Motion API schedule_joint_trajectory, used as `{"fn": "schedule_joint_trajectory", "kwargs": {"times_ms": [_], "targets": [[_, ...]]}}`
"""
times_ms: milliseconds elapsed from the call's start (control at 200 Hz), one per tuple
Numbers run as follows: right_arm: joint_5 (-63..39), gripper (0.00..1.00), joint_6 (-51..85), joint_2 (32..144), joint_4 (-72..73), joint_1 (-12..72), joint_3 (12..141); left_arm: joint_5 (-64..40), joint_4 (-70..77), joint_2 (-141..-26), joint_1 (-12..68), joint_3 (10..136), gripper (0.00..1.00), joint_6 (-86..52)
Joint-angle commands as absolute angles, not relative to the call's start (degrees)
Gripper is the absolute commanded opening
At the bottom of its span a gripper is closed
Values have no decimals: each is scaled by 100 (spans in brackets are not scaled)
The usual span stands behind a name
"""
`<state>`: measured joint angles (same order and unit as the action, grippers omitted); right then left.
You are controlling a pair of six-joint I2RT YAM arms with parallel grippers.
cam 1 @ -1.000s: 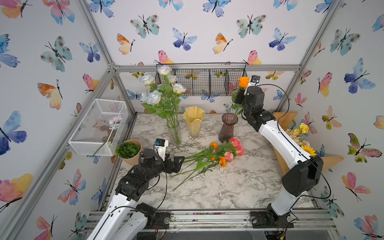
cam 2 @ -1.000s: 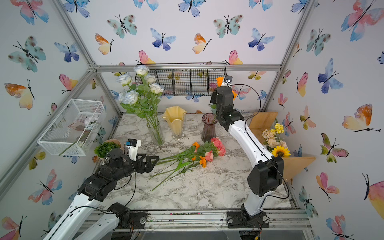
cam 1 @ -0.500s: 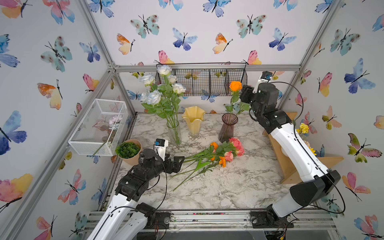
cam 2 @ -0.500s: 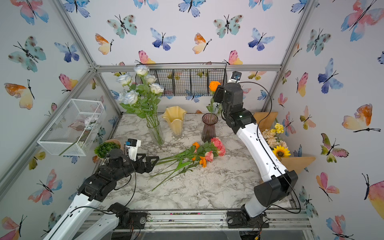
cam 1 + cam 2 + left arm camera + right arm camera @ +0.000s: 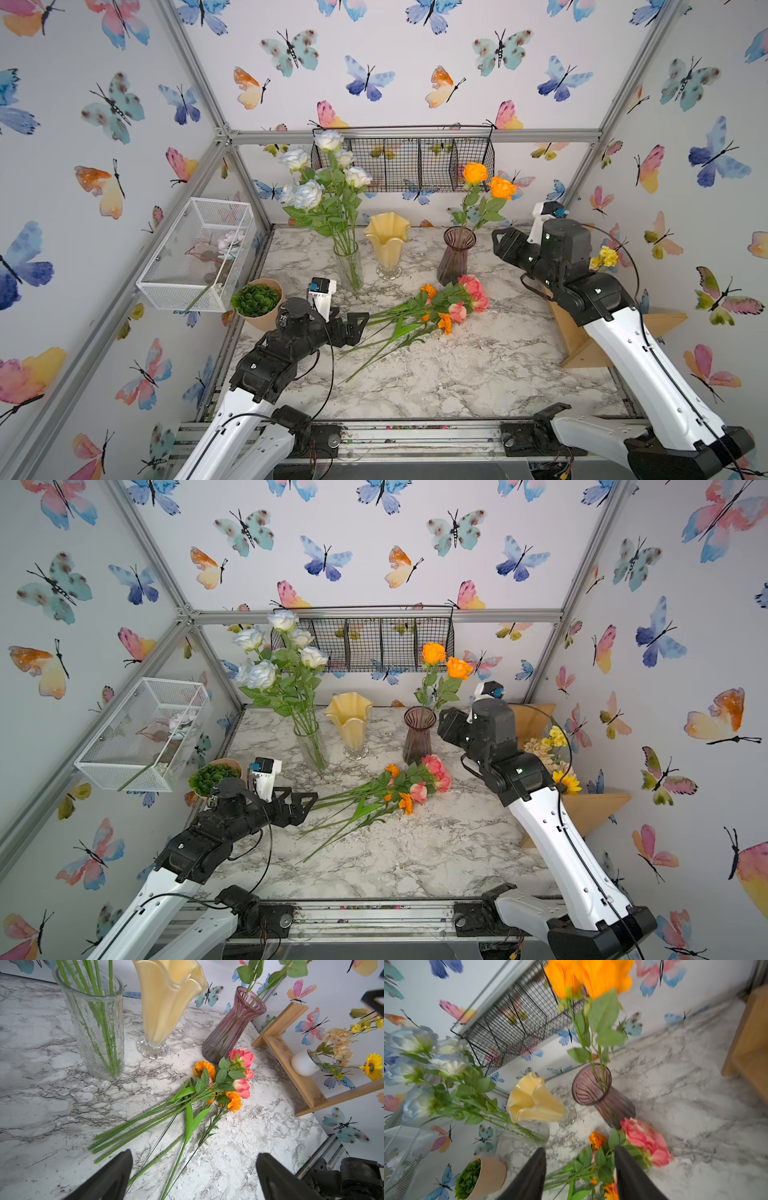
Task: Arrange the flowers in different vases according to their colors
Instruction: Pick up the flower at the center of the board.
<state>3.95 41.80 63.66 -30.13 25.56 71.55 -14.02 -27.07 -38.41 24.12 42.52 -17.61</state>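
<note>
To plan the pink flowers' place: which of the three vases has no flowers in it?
The wavy-rimmed yellow vase, in the middle. The clear glass vase holds white roses and the purple vase holds orange roses.

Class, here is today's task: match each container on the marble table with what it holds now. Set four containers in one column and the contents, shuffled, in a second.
Containers
1. clear vase
2. yellow vase
3. purple vase
4. tan pot

Contents
a. orange roses
b. green succulent
c. nothing
d. white roses

Pairs: 1-d, 2-c, 3-a, 4-b
</note>
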Motion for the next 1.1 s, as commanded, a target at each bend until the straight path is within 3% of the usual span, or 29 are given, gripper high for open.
{"fn": "schedule_joint_trajectory", "kwargs": {"times_ms": [0, 200, 460, 706, 1091], "targets": [[-294, 53, 5124, 5964, -3076, 2825, 6182, -1547, -2645, -3814, 2435, 4245, 99, -1705], [254, 52, 6127, 5733, -2402, 3959, 4896, -1521, -2646, -3832, 2435, 4248, 99, -1714], [1203, 59, 7414, 6748, -1437, 5522, 4408, -1485, -2654, -3815, 2443, 4236, 99, -1723], [1292, 60, 8079, 7551, -682, 5616, 4267, -1468, -2654, -3749, 2443, 4237, 99, -1723], [1291, 53, 8271, 8509, -423, 5616, 4351, -1478, -2646, -3718, 2439, 4236, 99, -1714]]}}
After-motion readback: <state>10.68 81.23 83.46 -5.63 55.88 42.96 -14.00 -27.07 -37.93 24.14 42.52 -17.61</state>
